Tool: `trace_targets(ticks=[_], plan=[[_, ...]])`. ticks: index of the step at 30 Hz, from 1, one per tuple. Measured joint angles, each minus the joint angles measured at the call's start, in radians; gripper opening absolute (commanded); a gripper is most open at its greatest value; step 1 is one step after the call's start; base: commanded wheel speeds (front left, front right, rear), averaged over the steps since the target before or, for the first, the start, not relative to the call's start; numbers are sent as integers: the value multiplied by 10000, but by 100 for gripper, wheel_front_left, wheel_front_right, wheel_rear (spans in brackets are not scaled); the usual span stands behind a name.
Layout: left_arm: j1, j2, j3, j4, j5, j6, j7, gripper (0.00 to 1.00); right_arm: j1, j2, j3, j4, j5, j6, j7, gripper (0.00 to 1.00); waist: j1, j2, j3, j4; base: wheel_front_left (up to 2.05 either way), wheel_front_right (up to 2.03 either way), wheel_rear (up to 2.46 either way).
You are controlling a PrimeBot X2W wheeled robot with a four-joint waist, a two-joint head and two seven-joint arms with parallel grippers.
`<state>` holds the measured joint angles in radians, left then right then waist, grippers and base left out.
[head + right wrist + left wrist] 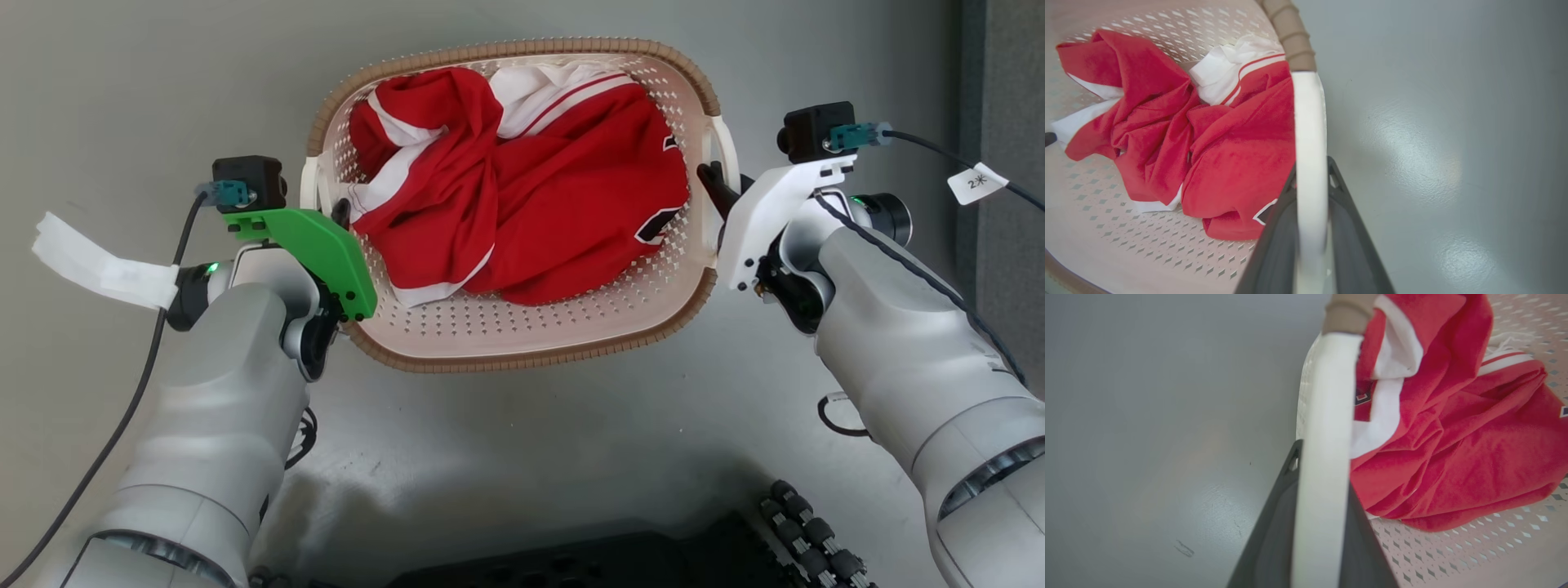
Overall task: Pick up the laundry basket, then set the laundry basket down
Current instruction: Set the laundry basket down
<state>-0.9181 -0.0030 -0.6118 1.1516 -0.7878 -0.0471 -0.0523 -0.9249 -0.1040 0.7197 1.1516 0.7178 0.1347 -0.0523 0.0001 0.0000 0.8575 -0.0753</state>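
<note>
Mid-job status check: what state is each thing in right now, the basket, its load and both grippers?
laundry basket: upright, loaded; whether it is off the floor, cannot tell.
red and white garment: crumpled, lying inside the basket.
left gripper: shut on the left handle.
right gripper: shut on the right handle.

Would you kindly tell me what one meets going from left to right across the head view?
White tape strip → left gripper → red and white garment inside the laundry basket → right gripper → white cable tag.
</note>
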Motion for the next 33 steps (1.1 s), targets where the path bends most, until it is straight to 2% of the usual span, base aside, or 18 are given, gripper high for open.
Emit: trace_targets(ticks=[19, 20, 21, 22, 23, 33], plan=[[-470, 10, 23, 360, -71, -318, 159, 0, -408, 136, -27, 299, 159, 4, -8, 0, -1, 0, 504, -119, 0, 0, 0], [-484, 10, 21, 372, -73, -328, 165, 0, -407, 148, -21, 270, 247, 2, 0, 31, -1, 0, 508, -116, 0, 0, 0], [-498, 10, 19, 395, -77, -332, 165, 26, -407, 138, 17, 234, 268, 0, -4, 88, -1, 0, 509, -115, 0, 0, 0], [-509, 33, 19, 414, -86, -332, 163, 74, -407, 107, 42, 203, 267, -10, -73, 100, -1, 0, 508, -112, 0, 0, 0], [-528, 82, 13, 445, -86, -332, 163, 100, -407, 54, 40, 186, 276, -17, -102, 100, -1, 0, 505, -108, 0, 0, 0], [-559, 238, -75, 665, -86, -420, 163, 100, -400, -71, 232, 184, 307, -33, -267, 100, -1, 0, 291, -80, 0, 0, 0]])
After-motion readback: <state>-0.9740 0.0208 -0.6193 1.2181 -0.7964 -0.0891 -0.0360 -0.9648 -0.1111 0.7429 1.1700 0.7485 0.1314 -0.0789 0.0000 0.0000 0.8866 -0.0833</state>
